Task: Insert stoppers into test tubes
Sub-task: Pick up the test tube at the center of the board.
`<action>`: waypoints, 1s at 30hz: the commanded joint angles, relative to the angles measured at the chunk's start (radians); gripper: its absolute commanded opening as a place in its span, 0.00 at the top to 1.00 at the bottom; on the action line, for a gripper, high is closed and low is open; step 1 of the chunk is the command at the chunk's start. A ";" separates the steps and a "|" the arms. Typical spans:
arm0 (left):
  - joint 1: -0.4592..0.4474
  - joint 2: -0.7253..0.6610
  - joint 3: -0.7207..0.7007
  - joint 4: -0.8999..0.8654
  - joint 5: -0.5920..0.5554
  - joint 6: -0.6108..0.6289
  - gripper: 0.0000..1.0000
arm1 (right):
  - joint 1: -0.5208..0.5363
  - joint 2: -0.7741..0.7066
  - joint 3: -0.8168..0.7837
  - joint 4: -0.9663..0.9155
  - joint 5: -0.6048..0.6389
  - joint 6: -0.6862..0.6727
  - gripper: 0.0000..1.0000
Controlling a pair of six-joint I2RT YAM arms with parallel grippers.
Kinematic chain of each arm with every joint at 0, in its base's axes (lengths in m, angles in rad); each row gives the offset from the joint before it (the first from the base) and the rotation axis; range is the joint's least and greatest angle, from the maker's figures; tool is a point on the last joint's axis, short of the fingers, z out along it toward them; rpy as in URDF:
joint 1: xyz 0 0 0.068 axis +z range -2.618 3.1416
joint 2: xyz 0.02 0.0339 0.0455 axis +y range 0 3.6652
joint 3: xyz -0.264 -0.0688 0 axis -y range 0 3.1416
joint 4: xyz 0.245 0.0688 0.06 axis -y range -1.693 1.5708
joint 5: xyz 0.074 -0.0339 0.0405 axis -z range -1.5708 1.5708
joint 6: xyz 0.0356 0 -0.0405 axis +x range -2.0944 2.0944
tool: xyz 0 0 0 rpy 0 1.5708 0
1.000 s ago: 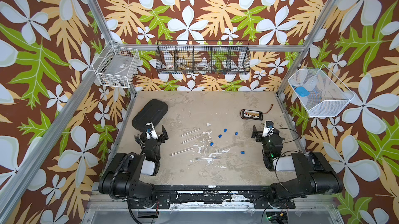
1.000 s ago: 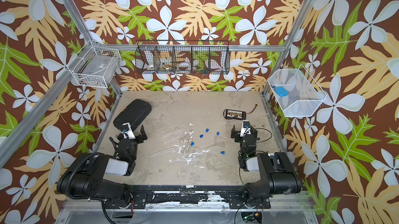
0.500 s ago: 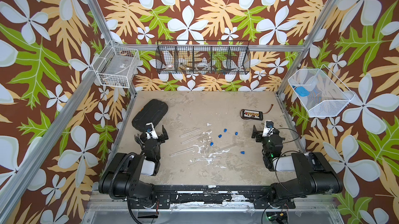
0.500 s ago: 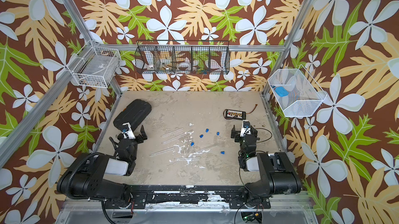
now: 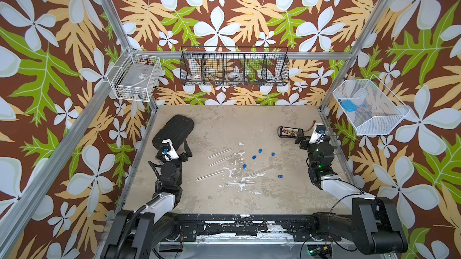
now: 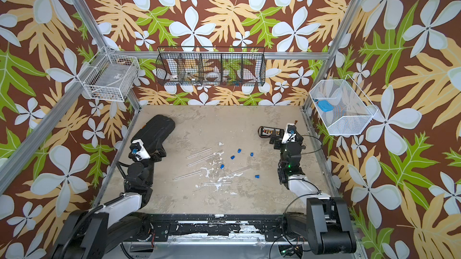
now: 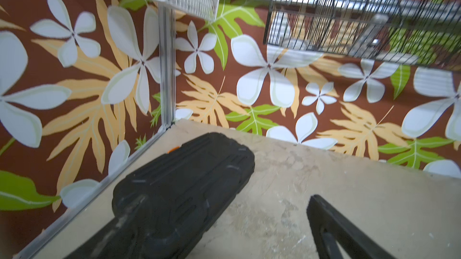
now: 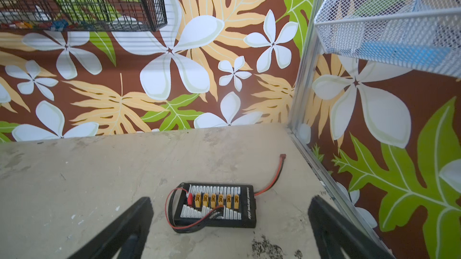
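Left gripper (image 7: 227,199), spread and empty, hovers over a black case (image 7: 184,185) at the left edge of the table (image 5: 224,120); test tubes (image 5: 220,153) lie loose mid-table; stoppers (image 5: 254,157) are scattered just beside them, none fitted; right gripper (image 8: 230,199), also spread, hangs over a charging board (image 8: 217,203) near the right edge, both likely parked clear before the first pick.

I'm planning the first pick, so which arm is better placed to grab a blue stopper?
Right, I'd judge. In both top views the stoppers lie right of centre, nearer the right tool, with most test tubes between them and the left tool. Both tools are open and empty.
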 commanded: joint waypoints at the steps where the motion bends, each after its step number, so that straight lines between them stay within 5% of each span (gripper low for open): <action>1: 0.001 -0.086 0.058 -0.195 0.107 -0.040 0.00 | 0.001 -0.005 0.082 -0.296 -0.024 0.141 0.00; 6: 0.001 -0.063 0.253 -0.460 0.424 -0.121 0.00 | -0.001 -0.028 0.225 -0.617 -0.062 0.234 0.00; 9: -0.002 0.015 0.389 -0.626 0.740 -0.086 0.01 | 0.000 -0.095 0.227 -0.671 -0.148 0.267 0.00; 11: -0.036 0.064 0.464 -0.734 0.822 -0.042 0.06 | 0.001 -0.148 0.206 -0.682 -0.221 0.280 0.01; 19: -0.269 0.047 0.557 -1.094 0.771 0.386 0.08 | 0.002 -0.245 0.147 -0.768 -0.315 0.291 0.02; 24: -0.471 0.139 0.630 -1.411 0.566 0.748 0.10 | 0.001 -0.248 0.123 -0.749 -0.322 0.278 0.02; 30: -0.609 0.265 0.708 -1.483 0.512 0.804 0.15 | 0.002 -0.217 0.134 -0.766 -0.335 0.272 0.02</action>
